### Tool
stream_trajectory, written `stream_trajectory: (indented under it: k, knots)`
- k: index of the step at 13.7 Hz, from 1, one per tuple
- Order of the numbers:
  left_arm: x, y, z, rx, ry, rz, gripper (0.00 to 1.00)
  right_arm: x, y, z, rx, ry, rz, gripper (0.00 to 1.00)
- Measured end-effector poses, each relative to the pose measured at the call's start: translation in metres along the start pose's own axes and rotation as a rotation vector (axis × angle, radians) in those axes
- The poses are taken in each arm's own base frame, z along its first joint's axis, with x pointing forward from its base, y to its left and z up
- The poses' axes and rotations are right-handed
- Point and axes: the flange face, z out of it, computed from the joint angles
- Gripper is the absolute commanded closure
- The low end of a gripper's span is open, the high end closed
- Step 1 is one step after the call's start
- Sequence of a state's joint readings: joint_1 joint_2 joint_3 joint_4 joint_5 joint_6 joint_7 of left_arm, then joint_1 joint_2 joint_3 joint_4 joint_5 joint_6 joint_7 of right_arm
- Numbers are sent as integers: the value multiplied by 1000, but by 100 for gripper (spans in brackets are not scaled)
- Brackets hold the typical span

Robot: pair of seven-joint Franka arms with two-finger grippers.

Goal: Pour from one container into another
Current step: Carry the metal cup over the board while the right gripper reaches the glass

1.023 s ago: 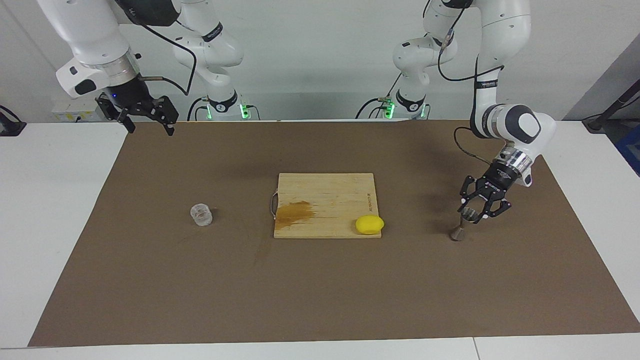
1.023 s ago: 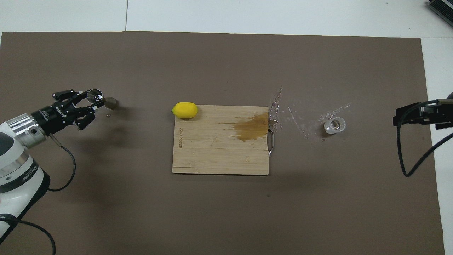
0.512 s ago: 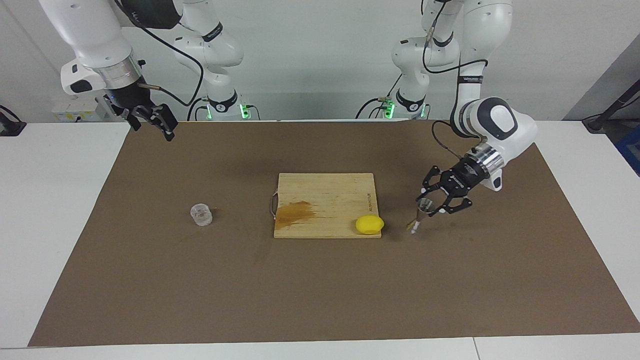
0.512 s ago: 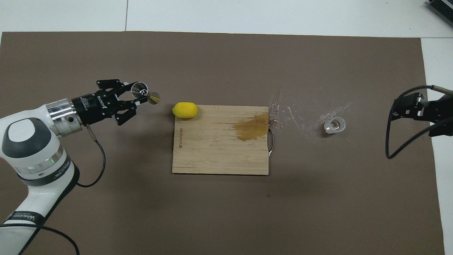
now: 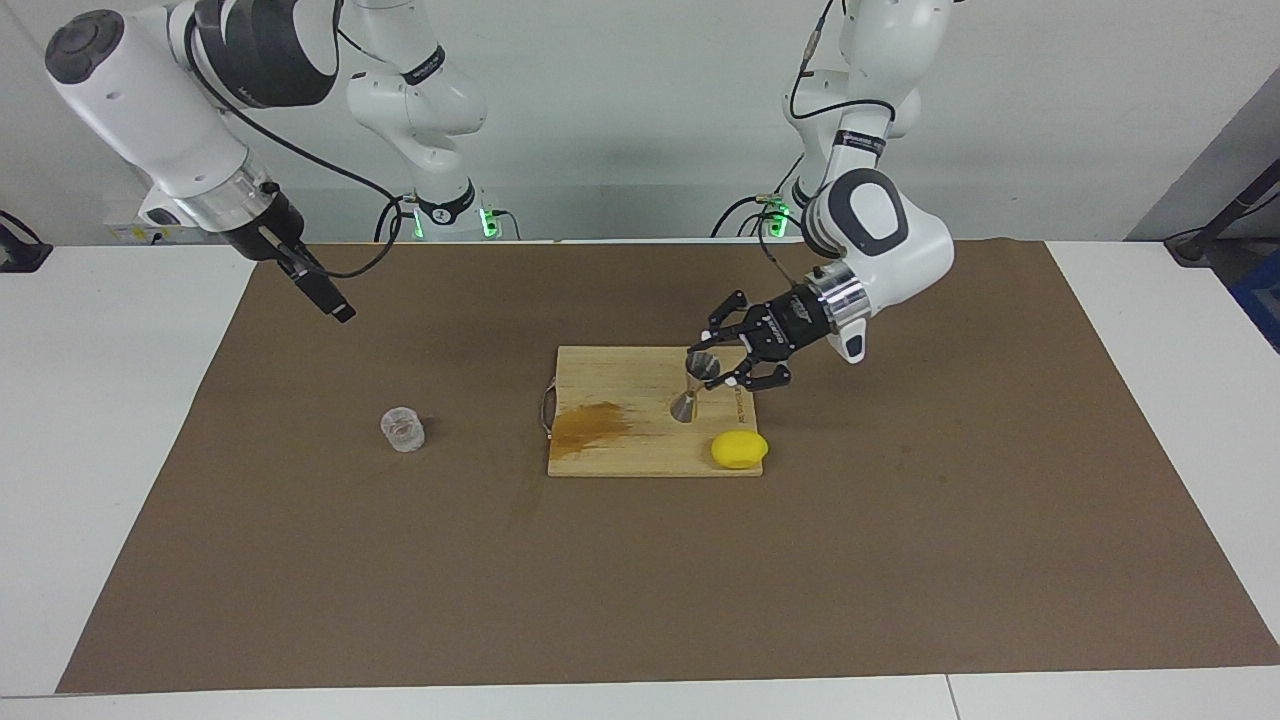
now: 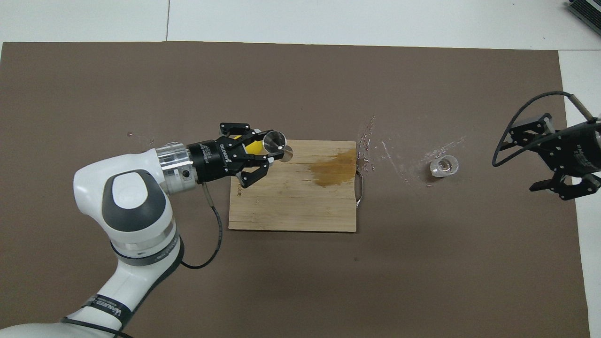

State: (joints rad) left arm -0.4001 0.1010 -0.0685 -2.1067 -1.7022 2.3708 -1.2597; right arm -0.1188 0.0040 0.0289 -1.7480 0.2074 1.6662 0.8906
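The surface (image 5: 120,480) is white, and a big flat brown mat (image 5: 900,560) covers most of it. The wall above the surface is plain and pale. In the middle of the mat lies a rectangular wooden cutting board (image 5: 620,450) with pale stripes of grain, a thin metal handle at one edge and a dark wet stain (image 5: 592,424) on it. A smooth, round yellow lemon (image 5: 739,449) sits on the board's corner that is farther from the robots, toward the left arm's end. Small shiny wet drops (image 6: 375,141) are spread on the mat between the board and the glass.

The left end effector (image 5: 722,364) is up over the board and holds the jigger (image 5: 692,385), a little shiny silver cup shaped like two cones joined at a thin waist. Its fingers are closed on the top cone.

The glass tumbler (image 5: 403,429) is short, clear and thick. It stands alone on the mat toward the right arm's end, well apart from the board.

The right end effector (image 6: 563,162) hangs in the air over the mat's edge at the right arm's end, its fingers spread wide and holding nothing.
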Motion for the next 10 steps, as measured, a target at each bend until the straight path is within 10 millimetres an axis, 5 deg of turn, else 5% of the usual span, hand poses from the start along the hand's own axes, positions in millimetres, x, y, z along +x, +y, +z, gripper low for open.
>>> stream_trajectory:
  k: [2,5,10]
  knots:
    - [5,-26,35,11,24,24,100,20,-4,22,21,-52,132,0]
    - [27,-25,69,28,26,44,100,66,6,63,23,-158,253,0]
    - [40,-33,96,32,-14,136,100,118,15,111,70,-237,369,0]
